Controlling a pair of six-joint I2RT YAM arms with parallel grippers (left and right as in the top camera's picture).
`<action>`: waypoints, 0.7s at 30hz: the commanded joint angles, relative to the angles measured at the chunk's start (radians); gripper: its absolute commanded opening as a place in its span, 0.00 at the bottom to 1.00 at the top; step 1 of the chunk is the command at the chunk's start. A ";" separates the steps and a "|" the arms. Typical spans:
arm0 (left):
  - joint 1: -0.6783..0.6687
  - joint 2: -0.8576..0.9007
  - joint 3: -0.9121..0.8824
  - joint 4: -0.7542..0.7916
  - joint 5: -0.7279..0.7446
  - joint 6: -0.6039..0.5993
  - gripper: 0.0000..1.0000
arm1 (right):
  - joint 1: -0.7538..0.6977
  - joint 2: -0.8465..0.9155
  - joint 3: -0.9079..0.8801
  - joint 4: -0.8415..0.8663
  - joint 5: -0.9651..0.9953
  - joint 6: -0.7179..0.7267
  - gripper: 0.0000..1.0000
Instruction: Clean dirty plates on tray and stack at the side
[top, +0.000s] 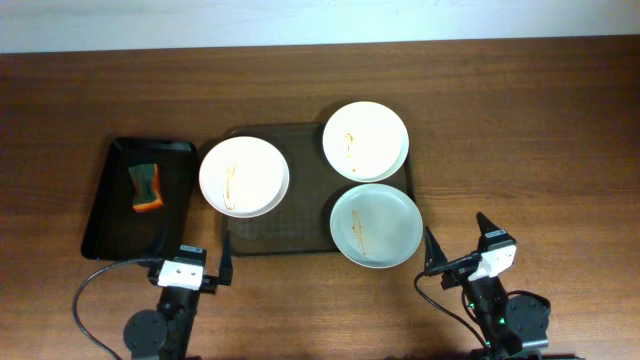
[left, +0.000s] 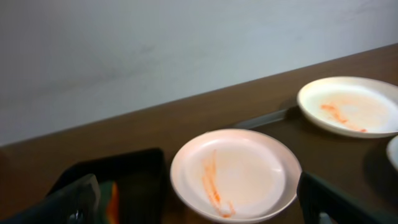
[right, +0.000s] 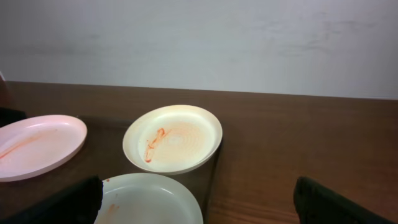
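While both arms sat at the near edge of the table (top: 540, 120), the left gripper (top: 192, 257) held its fingers spread wide with nothing between them, and the right gripper (top: 458, 242) was likewise spread and empty. Just beyond them lay the tray (top: 275, 235), dark brown and textured. Nearest on it, the mint plate (top: 375, 225) overhung the near right corner and bore a thin orange-brown streak left of its centre. Farther back, the white plate (top: 244, 177) overhung the tray's left edge, a streak running down its middle. Beside it to the left, a black tray (top: 105, 215) carried a green and orange sponge (top: 146, 187). Farthest, the third plate (top: 365, 140) sat over the far right corner, smeared near its left side. Its near rim came just beside the mint plate; whether they touched I could not tell. Behind the table rose a pale wall (right: 199, 37).
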 joint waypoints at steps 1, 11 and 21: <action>-0.004 -0.002 0.040 0.038 0.119 -0.004 0.99 | -0.006 -0.003 0.058 0.003 -0.065 0.006 0.98; -0.004 0.678 0.718 -0.127 0.124 -0.013 0.99 | -0.006 0.409 0.616 -0.127 -0.176 0.007 0.98; 0.003 1.586 1.824 -1.171 0.131 0.121 1.00 | 0.004 1.532 1.643 -0.864 -0.410 0.007 0.98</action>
